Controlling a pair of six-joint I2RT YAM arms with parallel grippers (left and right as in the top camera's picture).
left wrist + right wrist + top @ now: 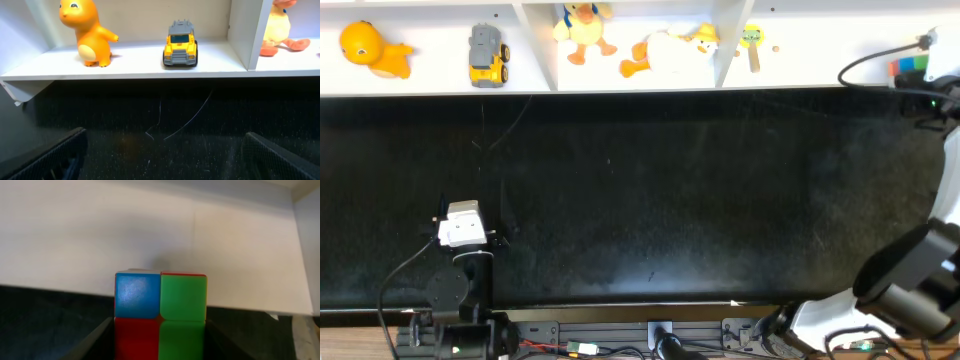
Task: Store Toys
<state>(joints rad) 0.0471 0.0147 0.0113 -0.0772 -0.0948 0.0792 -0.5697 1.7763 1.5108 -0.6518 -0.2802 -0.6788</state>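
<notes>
My right gripper [160, 332] is shut on a colour cube [160, 312] with blue, green and red faces. It is held just in front of the white shelf [150, 245]. In the top view the cube [910, 67] and right gripper [926, 86] sit at the far right end of the shelf [620, 82]. My left gripper [162, 157] is open with nothing between its fingers, well above the black mat at the left [461, 212]. It faces an orange figure [87, 32] and a yellow truck [180, 44] on the shelf.
The shelf compartments hold the orange figure [372, 48], the yellow truck [488, 55], a yellow duck plush [585, 28], a white duck plush [665, 50] lying down and a small toy [752, 42]. The black mat [700, 190] covers the table.
</notes>
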